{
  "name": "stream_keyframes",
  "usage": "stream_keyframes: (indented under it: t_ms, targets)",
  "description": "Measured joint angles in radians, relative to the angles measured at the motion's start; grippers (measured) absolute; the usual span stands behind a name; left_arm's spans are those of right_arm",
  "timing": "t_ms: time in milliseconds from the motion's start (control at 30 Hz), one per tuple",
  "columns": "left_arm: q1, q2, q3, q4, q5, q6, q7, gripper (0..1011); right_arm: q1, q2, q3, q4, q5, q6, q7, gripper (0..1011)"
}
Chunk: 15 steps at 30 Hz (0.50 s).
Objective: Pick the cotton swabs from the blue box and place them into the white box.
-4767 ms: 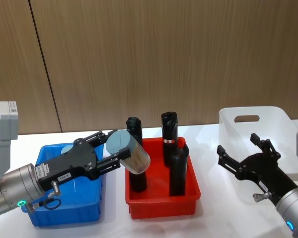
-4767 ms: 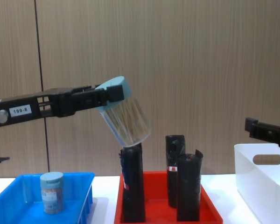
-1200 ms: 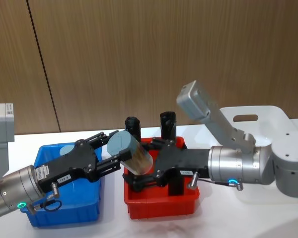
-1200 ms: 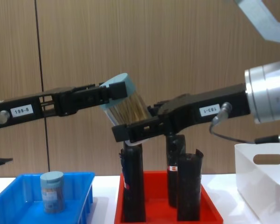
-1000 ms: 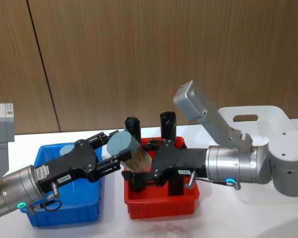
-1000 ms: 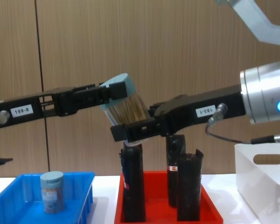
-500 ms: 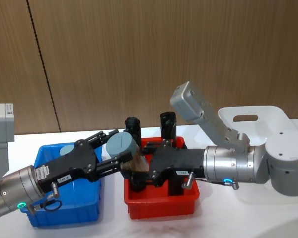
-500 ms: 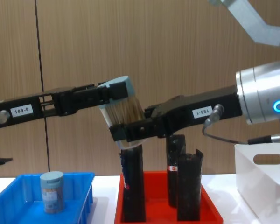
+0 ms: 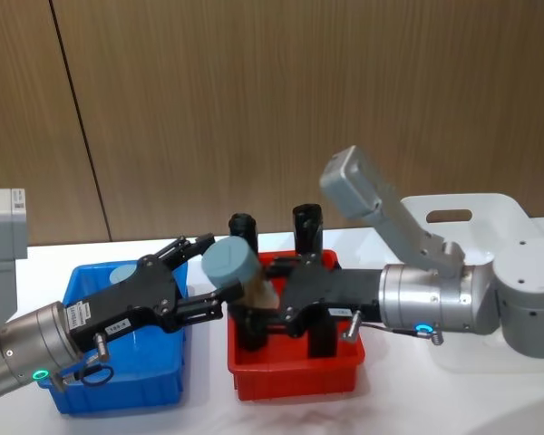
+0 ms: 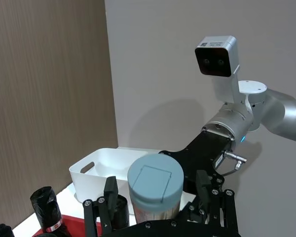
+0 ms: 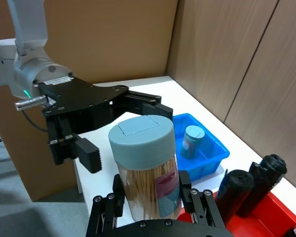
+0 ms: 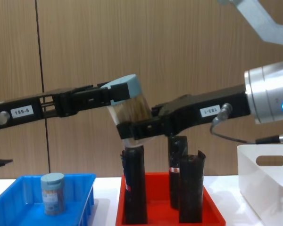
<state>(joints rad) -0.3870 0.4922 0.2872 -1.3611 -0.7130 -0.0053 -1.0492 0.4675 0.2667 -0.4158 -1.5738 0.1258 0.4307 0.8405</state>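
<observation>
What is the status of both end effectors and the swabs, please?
Left end effector open around the lid. Right end effector shut on raised cotton swabs tub. Second tub in blue box. Black rolls upright just below.

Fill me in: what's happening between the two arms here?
It looks like a mid-air handover. The right claw is shut on the lower body of a cotton swab tub, which is tilted above the black rolls in the red tray. The left claw is open, its fingers spread either side of the lid. A second tub stands in the blue box. The white box sits at the right.
</observation>
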Motion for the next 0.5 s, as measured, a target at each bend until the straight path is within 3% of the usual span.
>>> stream_keyframes:
  t_ms: [500]
  targets:
    - [0.0,0.0,0.0,0.0,0.0,0.0,0.0,1004,-0.015,0.052,0.053,0.02,0.081,-0.028,-0.098,653]
